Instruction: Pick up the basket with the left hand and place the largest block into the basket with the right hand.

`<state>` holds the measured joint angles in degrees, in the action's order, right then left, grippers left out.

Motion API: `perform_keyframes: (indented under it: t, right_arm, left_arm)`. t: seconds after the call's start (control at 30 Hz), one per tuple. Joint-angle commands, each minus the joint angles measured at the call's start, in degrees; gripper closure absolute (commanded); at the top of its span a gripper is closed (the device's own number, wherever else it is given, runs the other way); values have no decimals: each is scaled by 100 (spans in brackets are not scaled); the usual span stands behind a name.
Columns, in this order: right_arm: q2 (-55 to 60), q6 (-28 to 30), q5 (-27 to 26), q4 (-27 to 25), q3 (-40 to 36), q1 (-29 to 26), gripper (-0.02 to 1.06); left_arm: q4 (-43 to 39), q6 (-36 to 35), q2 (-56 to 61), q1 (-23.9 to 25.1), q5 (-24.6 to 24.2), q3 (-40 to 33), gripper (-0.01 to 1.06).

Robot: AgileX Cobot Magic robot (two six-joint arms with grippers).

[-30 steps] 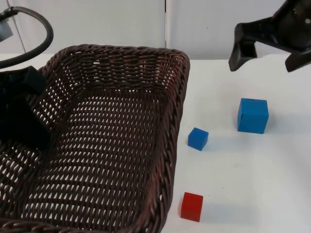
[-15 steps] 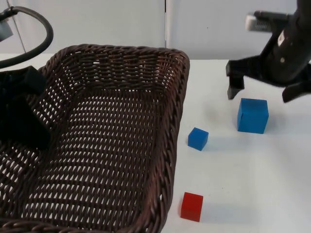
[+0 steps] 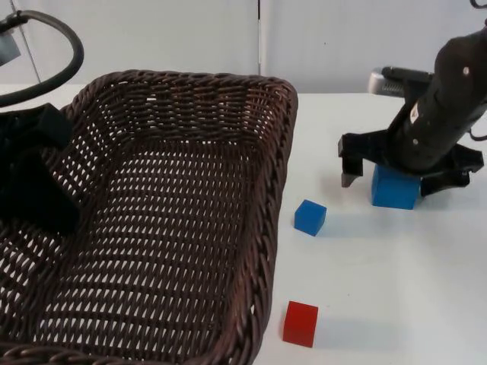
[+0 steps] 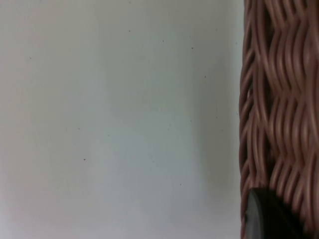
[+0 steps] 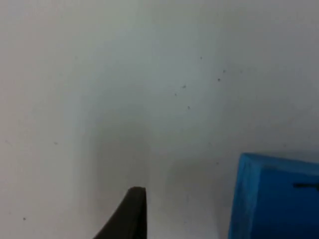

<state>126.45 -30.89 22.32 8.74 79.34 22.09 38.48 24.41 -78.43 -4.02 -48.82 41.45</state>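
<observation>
While your left tool [image 3: 34, 179] is pinching the basket [image 3: 175, 228] by its left rim, holding it at the table's [image 3: 380, 289] left side, a small blue block [image 3: 310, 217] and a red block [image 3: 300, 324] are sitting just right of it. Your right tool [image 3: 399, 179] is hanging spread around the big blue block [image 3: 394, 190].

Both arms are matte black. The right arm [image 3: 437, 106], at the right of the top view, has a rounded, bulging housing with a small white mark on its side. The right gripper [image 3: 396, 181] has two flat, angular black fingers [image 3: 348, 161] set wide apart; one fingertip [image 5: 130, 214] tapers to a blunt point. The left gripper [image 3: 34, 179], at the left edge, is a blocky black mass
</observation>
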Motion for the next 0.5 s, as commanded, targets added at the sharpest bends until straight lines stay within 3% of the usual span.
perform_keyframes:
  t: [0.0, 0.3, 0.4, 0.43, 0.47]
  right_arm:
    - [57, -16, -152, 20, 38, 45, 0]
    - [57, -16, -416, 20, 38, 45, 2]
    - [57, -61, -404, 20, 38, 45, 15]
    - [57, -61, -404, 20, 38, 45, 15]
    - [57, -87, -404, 20, 38, 45, 26]
  left_arm:
    - [153, -30, 21, -31, -54, -4, 105]
    - [153, -30, 21, -31, -87, -4, 105]
    - [153, -30, 21, -31, -97, -4, 105]
    - [153, -30, 21, -31, -97, -4, 105]
    - [153, -30, 21, -31, -97, -4, 105]
